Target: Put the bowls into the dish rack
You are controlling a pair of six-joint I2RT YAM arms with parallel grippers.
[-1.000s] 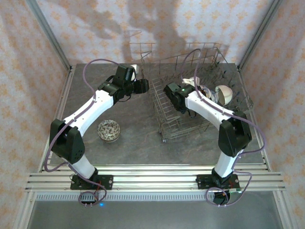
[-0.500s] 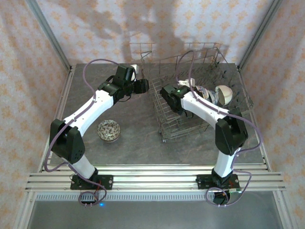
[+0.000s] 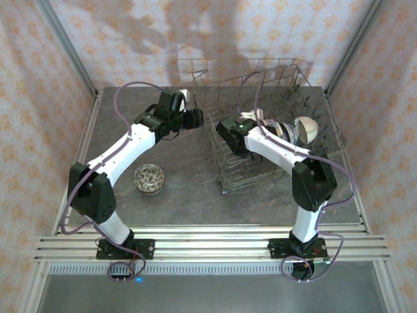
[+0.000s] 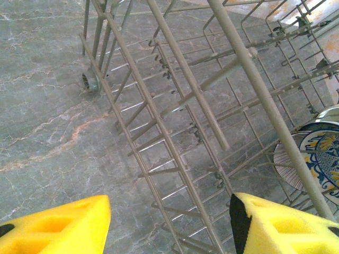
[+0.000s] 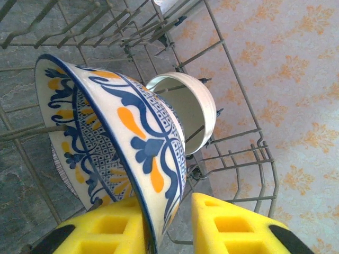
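Observation:
The grey wire dish rack (image 3: 281,83) stands at the back right of the table. A blue-and-white patterned bowl (image 5: 132,121) stands on edge between its tines, with a cream bowl (image 5: 190,111) on edge just behind it. My right gripper (image 5: 169,222) is open inside the rack. The patterned bowl's rim sits between its yellow fingers, against the left one, with a gap to the right one. My left gripper (image 4: 169,222) hovers open and empty at the rack's (image 4: 180,63) left side. A brown-and-white patterned bowl (image 3: 148,178) rests on the table at the left.
The rack's tall wire sides (image 5: 238,159) and upright tines surround my right gripper. From above, the blue-and-white bowl (image 3: 285,129) and cream bowl (image 3: 307,129) sit at the rack's right. Patterned walls close the table in at the back and both sides.
My right gripper's fingers have parted from the blue-and-white bowl's rim, and the right wrist has shifted slightly left. The left arm has not moved.

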